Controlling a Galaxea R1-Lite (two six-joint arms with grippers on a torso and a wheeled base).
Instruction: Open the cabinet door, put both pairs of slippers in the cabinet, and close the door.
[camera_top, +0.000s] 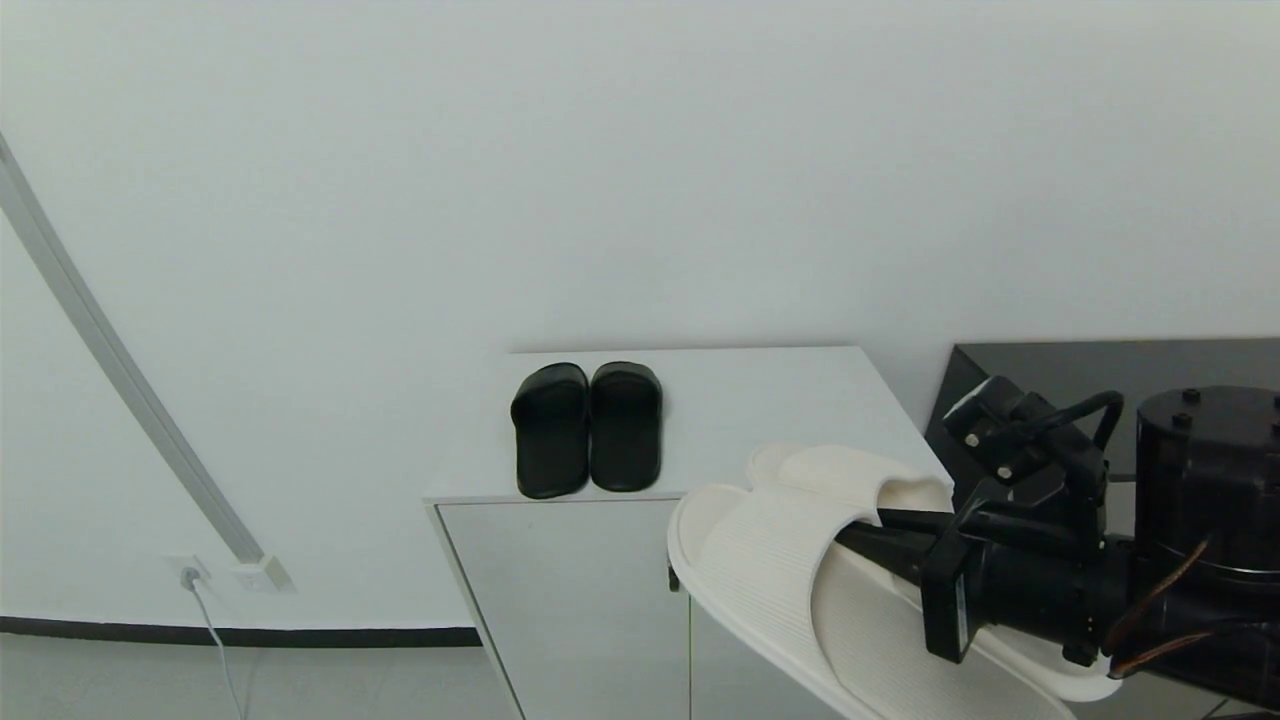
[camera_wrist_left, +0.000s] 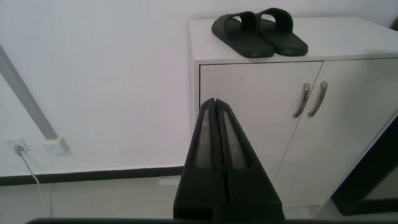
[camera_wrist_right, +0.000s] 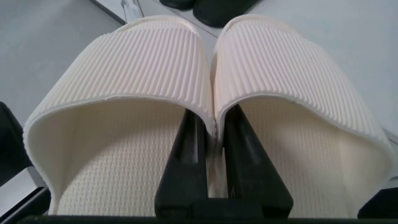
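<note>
A pair of black slippers (camera_top: 587, 428) (camera_wrist_left: 260, 31) lies side by side on top of the white cabinet (camera_top: 760, 400) (camera_wrist_left: 249, 93). Both cabinet doors are closed, and their two metal handles (camera_wrist_left: 311, 99) meet at the middle seam. My right gripper (camera_top: 870, 530) (camera_wrist_right: 211, 127) is shut on the pair of white ribbed slippers (camera_top: 790, 560) (camera_wrist_right: 205, 81). It pinches their two inner strap walls together and holds them in the air at the cabinet's front right corner. In front of the left door, my left gripper (camera_wrist_left: 214, 102) is shut and empty.
A black-topped piece of furniture (camera_top: 1100, 365) stands right of the cabinet. On the wall to the left are a slanted grey conduit (camera_top: 100, 340) and a socket with a hanging cable (camera_top: 190, 577). Open floor (camera_wrist_left: 93, 199) lies in front of the cabinet's left side.
</note>
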